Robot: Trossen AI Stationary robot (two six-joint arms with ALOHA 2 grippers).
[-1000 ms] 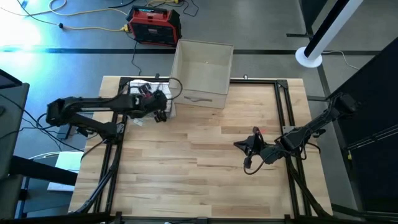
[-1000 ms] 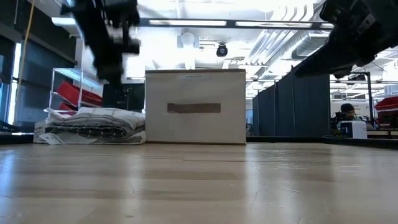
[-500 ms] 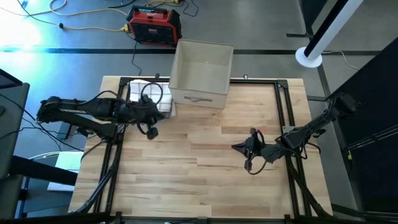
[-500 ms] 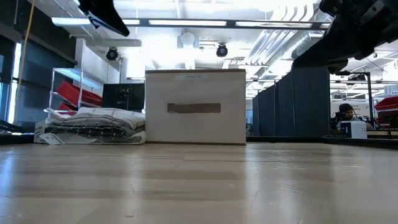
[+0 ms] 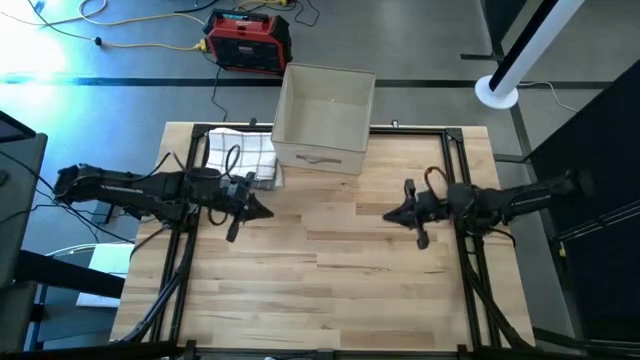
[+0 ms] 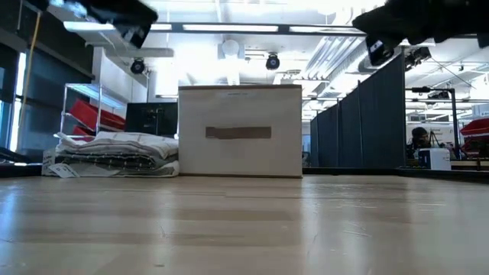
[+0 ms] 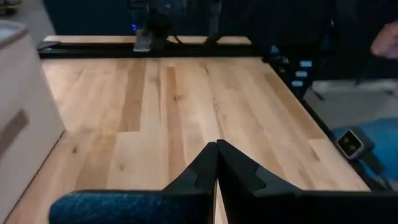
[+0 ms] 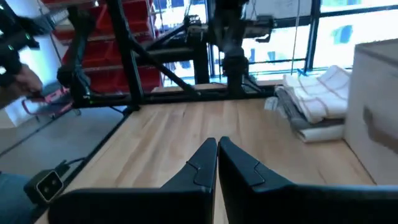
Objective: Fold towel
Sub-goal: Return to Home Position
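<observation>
Left gripper (image 5: 262, 211): fingers pressed together, holding nothing, raised above the table (image 5: 330, 285). Right gripper (image 5: 392, 215): fingers likewise together, empty, raised, pointing at the left one across bare wood.

Task item: one towel stack (image 5: 241, 155) lies close beside the left gripper, toward the table's back edge, well apart from the right gripper. A white checked towel (image 8: 322, 92) is on top, with gray folded layers (image 8: 318, 129) beneath. The exact number of layers cannot be told.

Surroundings – one beige fabric box (image 5: 324, 120) stands just beside the stack, beyond both grippers, and nearer the left. Its front bears one handle slot (image 6: 238, 132). A black rail frame (image 5: 455, 170) runs under both arms. Beyond the box, one red and black case (image 5: 248, 41) sits on the floor among cables.

Writing – a small tag (image 6: 65, 171) hangs at the stack's lower corner. Its print is too small to read.
</observation>
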